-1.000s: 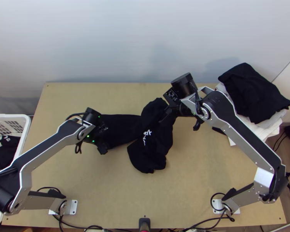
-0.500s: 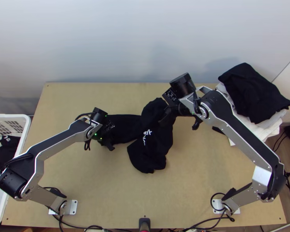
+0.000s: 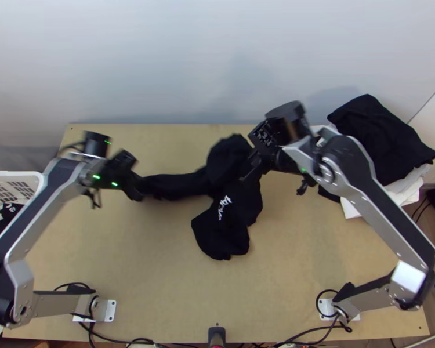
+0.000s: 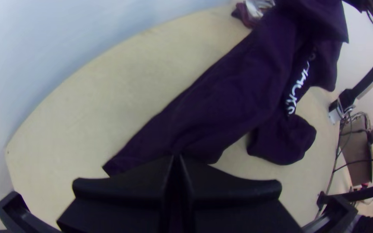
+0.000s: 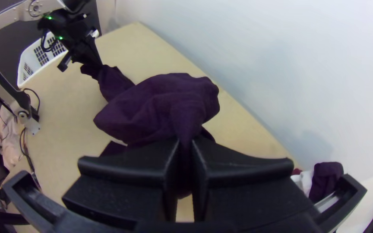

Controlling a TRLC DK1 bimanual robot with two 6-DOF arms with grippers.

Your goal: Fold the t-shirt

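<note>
Two-point hold on a bunched t-shirt (image 3: pixel 220 229). The garment lies across the middle of the table (image 3: pixel 130 261), a long dark part drawn out toward the left side and the white print (image 4: pixel 298 88) partly among folds. Your left gripper (image 4: pixel 176 156) is clamped on the end of that part; your right gripper (image 5: pixel 185 143) pinches a gathered ridge of the body. The step in hand appears to be opening the cloth out before any fold. For a good result, keep both grips firm, raise them together and draw them apart gently until the ridge flattens; a hard pull may slip the left pinch. Then lower toward the near edge, so the hanging part lays out flat. Room for this lies on the near side; the far edge backs onto a wall (image 3: pixel 159 58). At the sides, mind the basket (image 3: pixel 39 184) at left and the cloth stack (image 3: pixel 380 136) beside your right arm.
</note>
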